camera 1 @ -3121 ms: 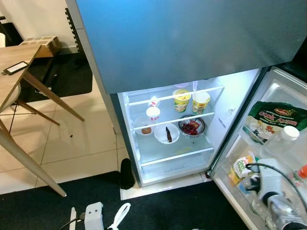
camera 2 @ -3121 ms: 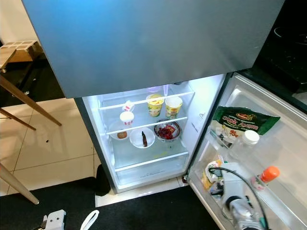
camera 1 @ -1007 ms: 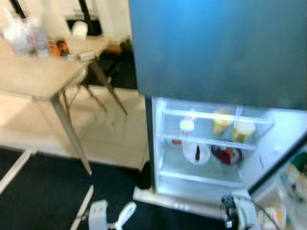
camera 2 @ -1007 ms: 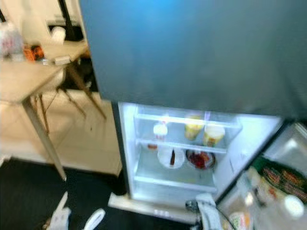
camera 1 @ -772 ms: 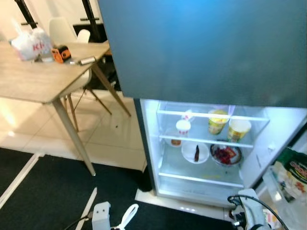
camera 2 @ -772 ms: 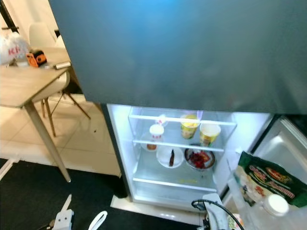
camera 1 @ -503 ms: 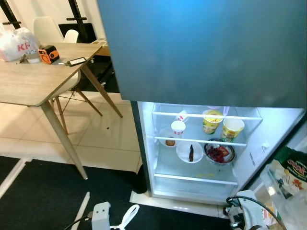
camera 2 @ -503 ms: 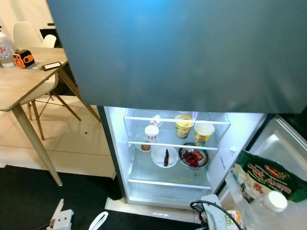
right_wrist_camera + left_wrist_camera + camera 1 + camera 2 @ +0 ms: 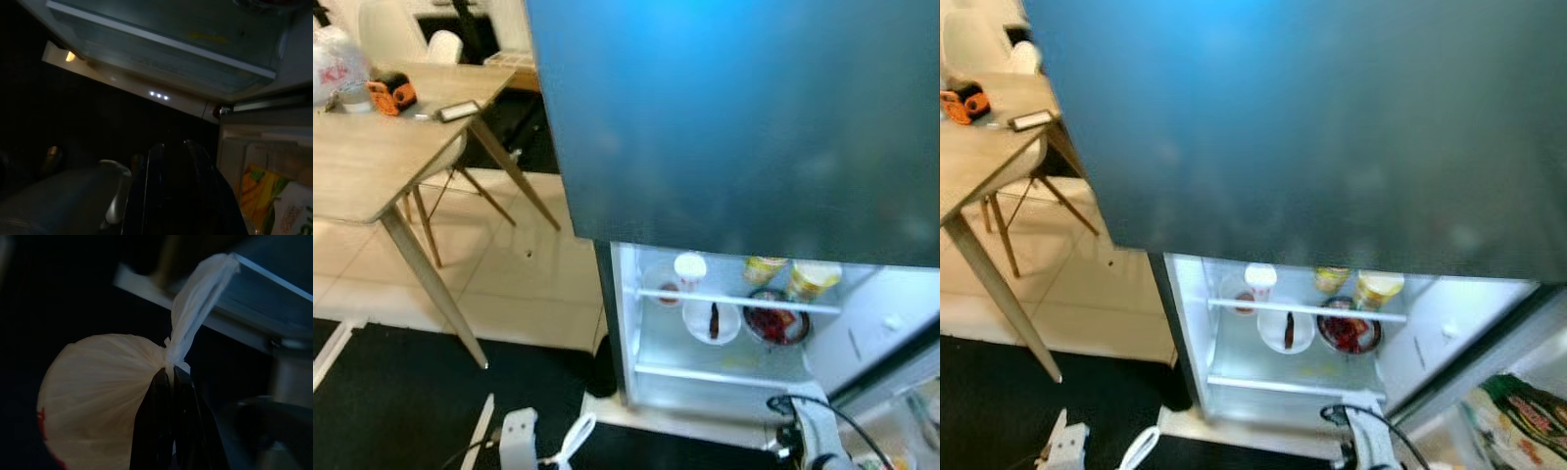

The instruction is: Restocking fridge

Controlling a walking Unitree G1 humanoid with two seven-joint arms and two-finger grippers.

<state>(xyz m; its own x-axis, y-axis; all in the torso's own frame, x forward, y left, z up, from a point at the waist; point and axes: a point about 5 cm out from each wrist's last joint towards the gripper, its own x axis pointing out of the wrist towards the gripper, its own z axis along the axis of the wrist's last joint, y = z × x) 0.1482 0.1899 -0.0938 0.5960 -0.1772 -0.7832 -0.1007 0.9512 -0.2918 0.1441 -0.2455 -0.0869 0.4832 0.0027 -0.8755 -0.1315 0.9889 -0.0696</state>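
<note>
Fridge (image 9: 724, 127): I log a tall dark blue-grey unit, upper door shut, lower compartment open and lit. On the glass shelf (image 9: 734, 301) inside I count a white cup (image 9: 689, 266), two yellow tubs (image 9: 815, 278), a white bowl (image 9: 712, 321) holding one dark piece, and a bowl of red food (image 9: 775, 324). White plastic bag (image 9: 102, 391): knotted, red print on one side, hanging by its twisted neck from my left gripper (image 9: 171, 377), whose fingers pinch at the knot

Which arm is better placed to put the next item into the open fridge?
Left. Its tool is shut on the knot of a white plastic bag, ready to load. The right tool carries nothing, near the fridge base.
</note>
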